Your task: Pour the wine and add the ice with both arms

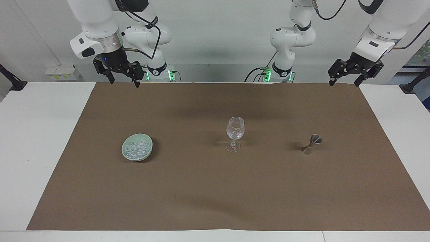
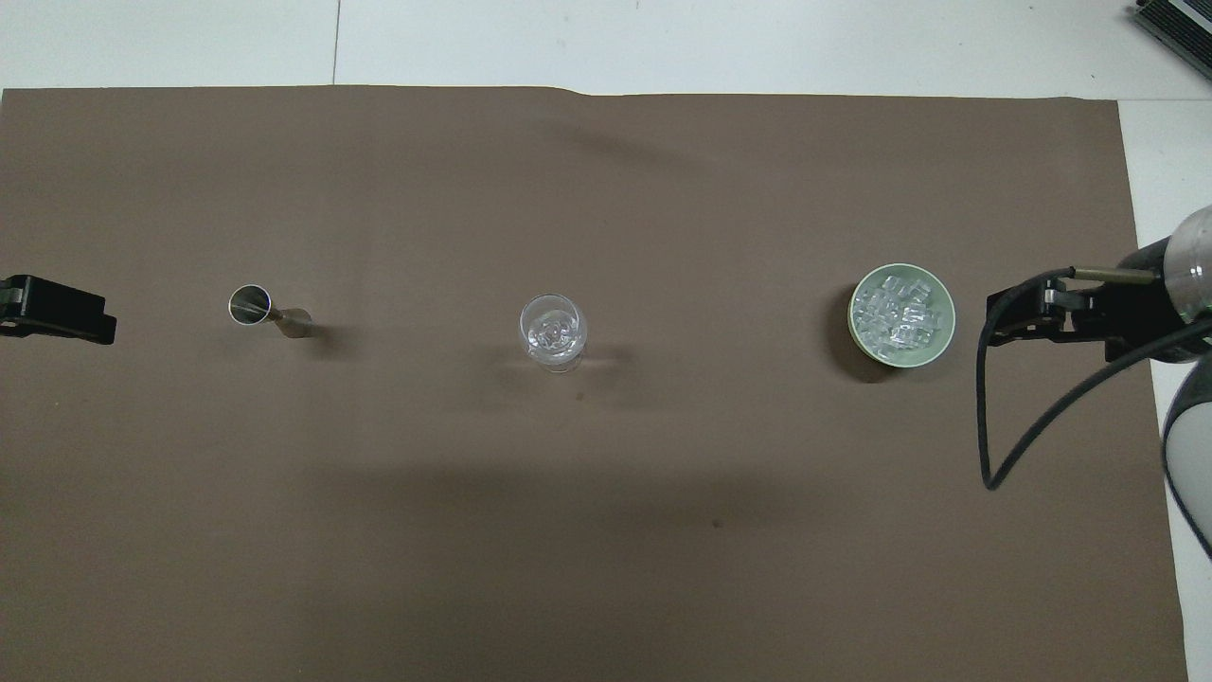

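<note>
On the table (image 1: 40,141) lies one brown mat (image 1: 215,195), and on the mat stand three things in one row: one bowl, one wine glass and one metal measuring cup.

The bowl (image 1: 148,150) is pale green and stands toward the right arm's end of the table. It holds the ice (image 1: 136,148), many small clear pieces in one heap; they are too many to count. The wine glass (image 1: 235,133) stands upright at the middle of the row, well apart from the bowl. A few clear pieces lie inside it, but their number I cannot tell. The measuring cup (image 1: 312,143) is a small double cone of metal. It stands toward the left arm's end of the table, well apart from the glass.

There are two arms. The right gripper (image 1: 122,80) hangs in the air over the mat, at the right arm's end. Its two fingers stand apart and there is nothing between them. The left gripper (image 1: 346,80) hangs over the mat, at the left arm's end. Its two fingers also stand apart and it holds nothing. Neither gripper touches any of the three things.
</note>
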Robot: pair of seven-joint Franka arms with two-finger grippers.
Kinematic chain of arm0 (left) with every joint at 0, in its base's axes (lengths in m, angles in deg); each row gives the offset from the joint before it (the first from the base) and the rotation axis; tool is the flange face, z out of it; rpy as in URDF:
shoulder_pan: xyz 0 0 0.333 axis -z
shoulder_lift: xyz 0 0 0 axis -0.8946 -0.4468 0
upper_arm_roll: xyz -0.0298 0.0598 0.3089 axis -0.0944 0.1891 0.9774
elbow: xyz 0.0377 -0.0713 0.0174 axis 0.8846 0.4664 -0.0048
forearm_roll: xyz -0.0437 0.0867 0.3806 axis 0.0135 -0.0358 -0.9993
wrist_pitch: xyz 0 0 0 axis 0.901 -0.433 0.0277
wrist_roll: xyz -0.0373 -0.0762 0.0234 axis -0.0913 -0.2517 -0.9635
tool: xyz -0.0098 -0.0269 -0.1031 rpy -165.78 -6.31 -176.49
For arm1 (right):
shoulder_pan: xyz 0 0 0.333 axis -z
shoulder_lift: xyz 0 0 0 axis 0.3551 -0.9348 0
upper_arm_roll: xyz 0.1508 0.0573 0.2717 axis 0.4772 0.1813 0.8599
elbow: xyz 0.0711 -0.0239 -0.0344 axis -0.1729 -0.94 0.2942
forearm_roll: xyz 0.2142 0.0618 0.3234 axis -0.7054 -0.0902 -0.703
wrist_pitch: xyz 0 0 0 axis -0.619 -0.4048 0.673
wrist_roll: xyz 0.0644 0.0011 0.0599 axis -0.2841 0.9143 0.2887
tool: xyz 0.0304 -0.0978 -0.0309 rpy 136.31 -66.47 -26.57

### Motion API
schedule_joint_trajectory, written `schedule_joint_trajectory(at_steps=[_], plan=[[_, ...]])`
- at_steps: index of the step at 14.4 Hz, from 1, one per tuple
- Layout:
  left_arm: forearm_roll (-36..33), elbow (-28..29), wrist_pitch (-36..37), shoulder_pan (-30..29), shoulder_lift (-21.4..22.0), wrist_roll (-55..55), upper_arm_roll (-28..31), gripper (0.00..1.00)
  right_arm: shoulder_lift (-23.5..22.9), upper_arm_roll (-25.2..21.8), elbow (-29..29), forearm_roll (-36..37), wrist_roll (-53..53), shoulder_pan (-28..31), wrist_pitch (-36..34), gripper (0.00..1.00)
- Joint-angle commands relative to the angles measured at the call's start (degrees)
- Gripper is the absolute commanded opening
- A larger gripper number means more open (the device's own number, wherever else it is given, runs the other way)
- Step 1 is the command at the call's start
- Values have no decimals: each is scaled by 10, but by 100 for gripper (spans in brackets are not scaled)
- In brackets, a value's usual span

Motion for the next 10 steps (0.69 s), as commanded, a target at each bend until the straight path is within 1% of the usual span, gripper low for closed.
schedule_joint_trajectory(at_steps=[1,10], plan=[[-9,8,1,1,11,1,2,100,20,-2,-28,-17,21,8,29,100],[-9,8,2,1,11,1,2,100,19,-4,-29,-18,18,8,35,100]])
